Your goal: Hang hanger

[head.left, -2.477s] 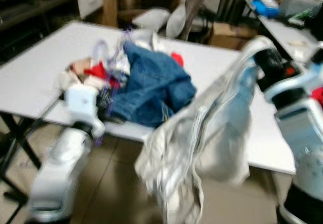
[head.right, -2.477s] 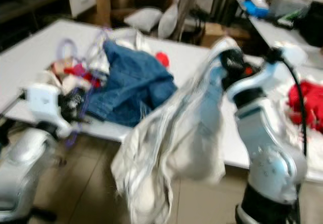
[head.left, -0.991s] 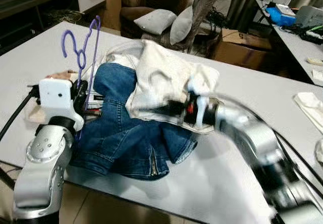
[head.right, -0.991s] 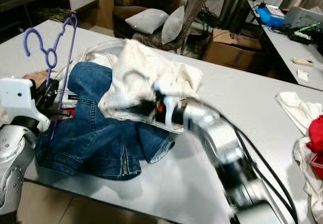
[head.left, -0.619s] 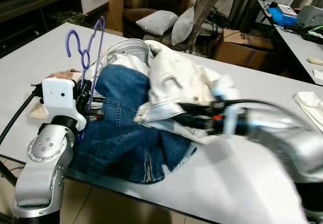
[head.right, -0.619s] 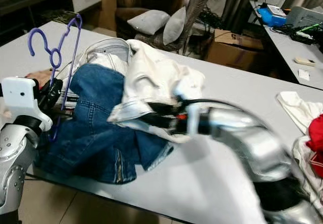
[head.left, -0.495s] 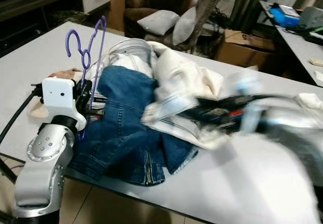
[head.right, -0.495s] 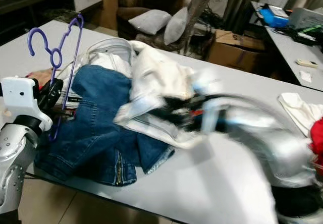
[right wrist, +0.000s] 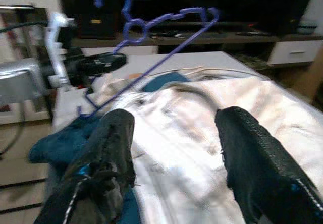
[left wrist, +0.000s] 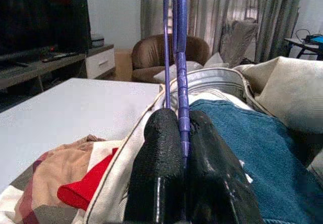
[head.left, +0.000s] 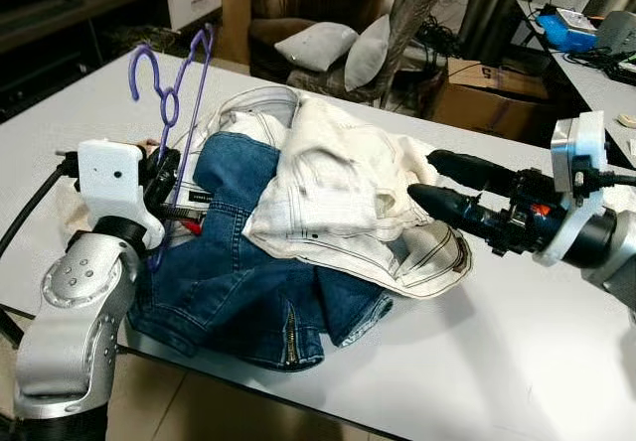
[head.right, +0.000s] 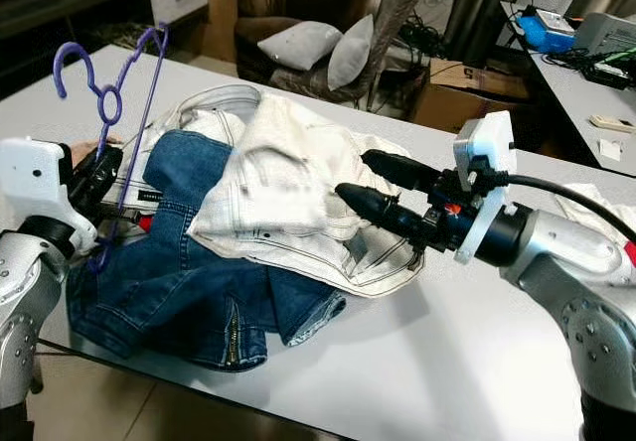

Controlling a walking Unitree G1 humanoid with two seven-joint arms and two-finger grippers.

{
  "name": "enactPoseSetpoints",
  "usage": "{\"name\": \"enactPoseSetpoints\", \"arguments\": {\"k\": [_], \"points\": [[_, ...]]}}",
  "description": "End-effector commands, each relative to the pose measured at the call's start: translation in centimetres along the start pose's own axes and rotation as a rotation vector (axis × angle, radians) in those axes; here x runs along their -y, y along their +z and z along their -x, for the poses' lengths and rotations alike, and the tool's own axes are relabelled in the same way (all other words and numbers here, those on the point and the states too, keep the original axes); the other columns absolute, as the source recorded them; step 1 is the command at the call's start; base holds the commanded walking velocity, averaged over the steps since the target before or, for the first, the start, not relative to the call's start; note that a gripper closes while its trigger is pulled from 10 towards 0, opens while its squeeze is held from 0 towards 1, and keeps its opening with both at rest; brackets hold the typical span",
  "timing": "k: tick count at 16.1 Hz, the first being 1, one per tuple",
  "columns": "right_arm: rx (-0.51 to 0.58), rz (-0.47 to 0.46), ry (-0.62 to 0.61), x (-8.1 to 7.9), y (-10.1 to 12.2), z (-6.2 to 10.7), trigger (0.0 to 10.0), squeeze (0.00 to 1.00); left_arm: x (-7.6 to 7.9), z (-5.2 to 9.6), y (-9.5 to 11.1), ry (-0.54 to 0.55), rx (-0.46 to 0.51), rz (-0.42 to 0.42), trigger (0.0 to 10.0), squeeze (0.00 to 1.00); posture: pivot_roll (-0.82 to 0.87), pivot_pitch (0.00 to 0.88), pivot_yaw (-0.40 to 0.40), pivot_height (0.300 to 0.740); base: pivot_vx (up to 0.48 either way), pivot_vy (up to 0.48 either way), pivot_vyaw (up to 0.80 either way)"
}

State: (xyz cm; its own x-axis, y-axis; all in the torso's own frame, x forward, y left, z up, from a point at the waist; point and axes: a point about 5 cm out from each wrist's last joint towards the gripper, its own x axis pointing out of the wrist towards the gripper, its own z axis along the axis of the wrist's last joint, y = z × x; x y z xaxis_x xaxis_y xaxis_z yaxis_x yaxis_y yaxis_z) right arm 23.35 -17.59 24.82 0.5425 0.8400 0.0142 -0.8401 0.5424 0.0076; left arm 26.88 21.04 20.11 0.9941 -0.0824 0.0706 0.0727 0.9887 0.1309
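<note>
Table (head.left: 517,352): white top, wide, bare along its near right part.
Jeans (head.left: 238,272): blue, crumpled, directly on the table near its front edge, one leg end reaching toward the edge.
White garment (head.left: 338,193): lies over the jeans, its far side and right hem on the table.
Red-and-tan cloth (left wrist: 65,183): on the table just left of the jeans.
White cloth (head.right: 606,208): on the table, well right of the jeans.

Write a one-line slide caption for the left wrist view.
Left pincer shut on an upright purple hanger, above blue jeans piled on the white table.
</note>
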Motion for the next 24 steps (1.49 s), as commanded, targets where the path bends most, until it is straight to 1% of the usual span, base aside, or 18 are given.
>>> {"name": "enactPoseSetpoints", "arguments": {"k": [1, 2, 3, 4, 5, 6, 7, 8, 10, 11, 13, 16, 22, 24], "points": [[0.029, -0.017, 0.014, -0.4, 0.4, 0.2, 10.0, 1.0, 0.7, 0.0, 0.6, -0.047, 0.017, -0.002, 10.0, 0.0, 0.07, 0.0, -0.083, 0.74, 0.0, 0.0, 0.0], [0.09, -0.023, -0.041, 0.0, 0.8, 0.2, 10.0, 1.0, 1.1, 0.0, 1.1, -0.075, 0.036, 0.02, 10.0, 0.0, 0.07, 0.0, -0.087, 0.74, 0.0, 0.0, 0.0], [0.179, -0.008, -0.173, 1.0, 1.5, 0.0, 10.0, 1.0, 1.6, 0.1, 1.4, -0.106, 0.046, 0.037, 10.0, 0.0, 0.07, 0.0, -0.091, 0.74, 0.0, 0.0, 0.0], [0.199, -0.043, -0.268, 1.8, 1.3, -0.1, 10.0, 1.0, 2.0, 0.1, 1.5, -0.125, 0.049, 0.041, 10.0, 0.0, 0.07, 0.0, -0.1, 0.74, 0.0, 0.0, 0.0], [0.207, -0.082, -0.417, 2.8, 0.7, -0.1, 10.0, 1.0, 2.6, 0.2, 1.7, -0.15, 0.051, 0.047, 10.0, 0.0, 0.08, 0.0, -0.106, 0.74, 0.0, 0.0, 0.0], [0.251, -0.146, -0.596, 3.3, -0.8, 0.2, 10.0, 0.0, 3.6, 0.3, 1.5, -0.174, 0.047, 0.063, 10.0, 0.0, 0.08, 0.0, -0.109, 0.74, 0.0, 0.0, 0.0], [0.286, -0.199, -0.674, 3.1, -1.7, 0.4, 10.0, 0.0, 4.1, 0.4, 1.3, -0.187, 0.039, 0.065, 10.0, 0.0, 0.07, 0.0, -0.106, 0.74, 0.0, 0.0, 0.0], [0.281, -0.229, -0.718, 2.6, -2.7, 0.1, 10.0, 0.0, 4.4, 0.4, 1.0, -0.202, 0.029, 0.065, 10.0, 0.0, 0.07, 0.0, -0.097, 0.74, 0.0, 0.0, 0.0], [0.173, -0.241, -0.763, 1.5, -5.1, -0.9, 10.0, 0.0, 5.1, 0.2, 0.5, -0.245, 0.006, 0.049, 10.0, 0.0, 0.06, 0.0, -0.09, 0.74, 0.0, 0.0, 0.0], [0.15, -0.238, -0.769, 1.1, -5.6, -1.1, 10.0, 0.0, 5.3, 0.2, 0.2, -0.258, -0.004, 0.044, 10.0, 0.0, 0.06, 0.0, -0.09, 0.74, 0.0, 0.0, 0.0], [0.12, -0.196, -0.78, 0.7, -5.9, -1.1, 10.0, 0.0, 5.7, 0.2, -0.2, -0.277, -0.026, 0.037, 10.0, 0.0, 0.05, 0.0, -0.081, 0.74, 0.0, 0.0, 0.0], [0.114, -0.209, -0.802, 0.7, -6.1, -1.0, 10.0, 0.0, 5.9, 0.2, -0.5, -0.285, -0.035, 0.045, 10.0, 0.0, 0.04, 0.0, -0.069, 0.74, 0.0, 0.0, -0.16], [0.107, -0.225, -0.775, 0.2, -6.4, -1.6, 10.0, 0.0, 5.7, 0.2, -0.7, -0.281, -0.039, 0.043, 10.0, 0.0, 0.04, 0.0, -0.074, 0.74, -0.08, 0.0, -0.8], [0.107, -0.225, -0.771, 0.2, -6.4, -1.7, 10.0, 0.0, 5.7, 0.2, -0.7, -0.28, -0.04, 0.042, 10.0, 0.0, 0.04, 0.0, -0.078, 0.74, -0.283, 0.0, -0.8]]}}
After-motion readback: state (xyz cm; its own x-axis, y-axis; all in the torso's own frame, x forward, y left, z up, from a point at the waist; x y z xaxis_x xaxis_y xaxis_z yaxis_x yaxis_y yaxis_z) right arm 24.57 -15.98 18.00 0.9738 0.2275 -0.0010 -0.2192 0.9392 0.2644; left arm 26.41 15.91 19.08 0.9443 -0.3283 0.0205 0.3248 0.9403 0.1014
